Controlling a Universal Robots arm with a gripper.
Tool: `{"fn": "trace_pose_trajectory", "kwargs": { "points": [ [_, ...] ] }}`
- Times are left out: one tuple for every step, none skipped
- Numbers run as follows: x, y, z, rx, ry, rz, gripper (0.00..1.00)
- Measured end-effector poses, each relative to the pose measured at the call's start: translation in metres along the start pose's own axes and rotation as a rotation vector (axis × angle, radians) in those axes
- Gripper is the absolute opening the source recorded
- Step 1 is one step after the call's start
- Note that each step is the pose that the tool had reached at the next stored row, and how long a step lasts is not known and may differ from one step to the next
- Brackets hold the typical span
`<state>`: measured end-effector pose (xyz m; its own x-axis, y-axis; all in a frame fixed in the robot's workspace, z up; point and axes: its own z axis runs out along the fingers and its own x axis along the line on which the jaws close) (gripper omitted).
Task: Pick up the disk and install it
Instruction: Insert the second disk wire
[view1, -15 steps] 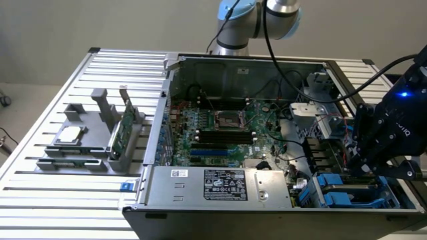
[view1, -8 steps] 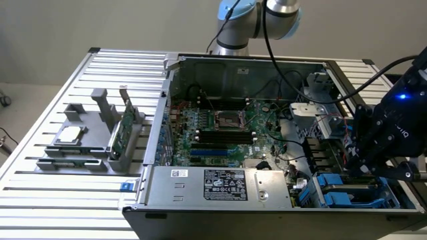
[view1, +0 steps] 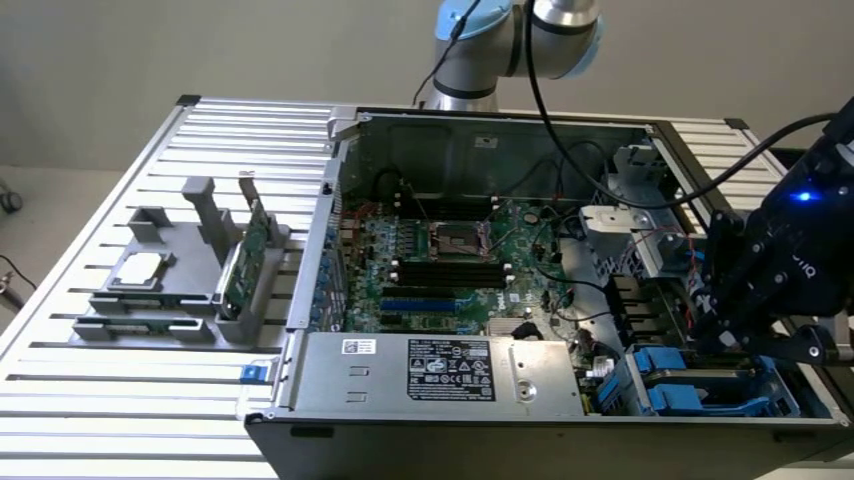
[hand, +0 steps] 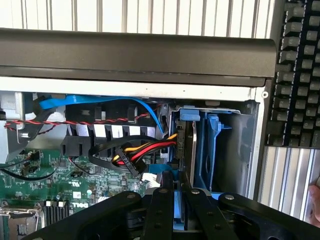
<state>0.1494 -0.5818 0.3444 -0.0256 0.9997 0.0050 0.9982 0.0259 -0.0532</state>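
1. On the exterior view's left, a silver table (view1: 80, 400) made of long slats holds everything.
2. A grey holder (view1: 200, 215) sits on the table, left of the computer. A small square silver chip (view1: 140, 268) lies flat on it. A thin green circuit card (view1: 240, 255) stands on its edge just right of the chip.
3. In the middle is an open computer case (view1: 494, 135). The green motherboard (view1: 441, 250) lies flat inside it. The grey power supply box (view1: 441, 370), with a white and black label, sits along the near side.
4. In the near right corner of the case is the drive bay, with blue carriers (view1: 674, 385) in it.
5. The black gripper (view1: 731, 335) hangs over that bay on the exterior view's right, with a blue light (view1: 801, 196) glowing on the arm above it.
6. In the wrist view, the gripper (hand: 179, 192) has its fingers (hand: 160, 210) pinched close, with only a thin gap between them. The disk (hand: 187, 150) seems to sit in that gap, seen edge on, with blue on its side. It reaches into the bay, just beside a blue carrier (hand: 212, 150).
7. A bundle of red, yellow and black wires (hand: 145, 150) ends near the disk. A flat blue cable (hand: 100, 102) runs above the wires.
8. A black keyboard (hand: 295, 75) lies outside the case wall.
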Motion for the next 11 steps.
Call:
{"fn": "trace_pose_trajectory", "kwargs": {
  "points": [
    [-0.0001,0.0,0.0002,0.0,0.0003,0.0,0.16],
    [-0.0002,0.0,0.0004,0.0,0.0004,0.0,0.16],
    [-0.0003,0.0,0.0005,0.0,0.0004,0.0,0.16],
    [-0.0003,0.0001,0.0006,0.0,0.0004,0.0,0.16],
    [-0.0003,0.0001,0.0006,0.0,0.0006,0.0,0.16],
    [-0.0003,0.0,0.0006,0.0,0.0007,0.0,0.16],
    [-0.0003,0.0001,0.0006,0.0,0.0008,0.0,0.16],
    [-0.0003,0.0001,0.0006,0.0,0.001,0.0,0.16],
    [-0.0004,0.0001,0.0006,0.0,0.0011,0.0,0.16],
    [-0.0004,0.0003,0.0006,0.0,0.0013,0.0,0.16],
    [-0.0004,0.0006,0.0005,0.0,0.0013,0.001,0.16]
  ]
}}
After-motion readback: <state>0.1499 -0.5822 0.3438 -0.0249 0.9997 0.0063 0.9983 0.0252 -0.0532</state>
